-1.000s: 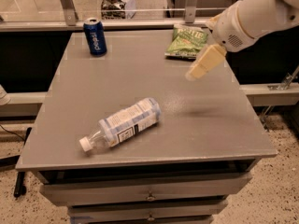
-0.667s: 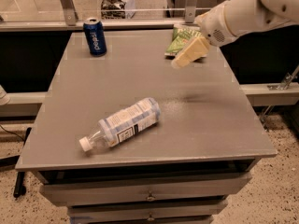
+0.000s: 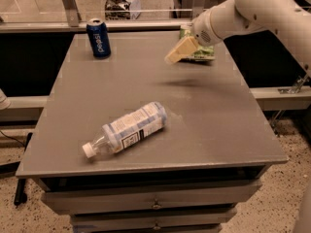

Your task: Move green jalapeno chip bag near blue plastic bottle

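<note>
The green jalapeno chip bag (image 3: 203, 55) lies flat at the table's far right edge, mostly hidden behind my arm. My gripper (image 3: 179, 51) hangs above the table just left of and in front of the bag, pointing down and to the left, with nothing seen in it. The blue plastic bottle (image 3: 130, 127) lies on its side near the table's front middle, its white cap pointing to the front left. The bag and the bottle are far apart.
A dark blue Pepsi can (image 3: 98, 38) stands upright at the far left of the grey table (image 3: 223, 130). Drawers sit under the table's front edge. A rail and a glass wall run behind the table.
My arm and gripper have swung left and toward the table's far edge, covering more of the chip bag. The bag, bottle and can have not moved.
</note>
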You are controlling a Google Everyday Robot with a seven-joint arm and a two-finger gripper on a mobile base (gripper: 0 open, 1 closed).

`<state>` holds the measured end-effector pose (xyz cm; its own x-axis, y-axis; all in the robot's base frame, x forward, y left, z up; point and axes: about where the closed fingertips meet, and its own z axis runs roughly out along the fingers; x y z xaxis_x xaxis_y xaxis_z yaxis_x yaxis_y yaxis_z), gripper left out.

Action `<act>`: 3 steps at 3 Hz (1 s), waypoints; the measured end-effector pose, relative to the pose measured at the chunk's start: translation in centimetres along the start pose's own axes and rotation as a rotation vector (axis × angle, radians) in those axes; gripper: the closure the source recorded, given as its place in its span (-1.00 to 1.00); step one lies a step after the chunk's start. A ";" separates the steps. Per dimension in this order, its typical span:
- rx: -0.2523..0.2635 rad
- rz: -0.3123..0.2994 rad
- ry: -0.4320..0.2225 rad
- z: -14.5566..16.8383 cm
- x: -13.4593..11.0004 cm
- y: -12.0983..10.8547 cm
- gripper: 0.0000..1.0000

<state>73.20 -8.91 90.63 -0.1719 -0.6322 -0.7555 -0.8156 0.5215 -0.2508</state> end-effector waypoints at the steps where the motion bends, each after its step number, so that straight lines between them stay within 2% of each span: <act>1: 0.044 -0.001 0.062 2.4 1.5 -2.1 -1.00; 3: 0.075 0.026 0.182 5.1 5.8 -4.3 -1.00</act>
<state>78.56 -11.90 84.20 -0.2947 -0.7077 -0.6421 -0.7672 0.5759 -0.2826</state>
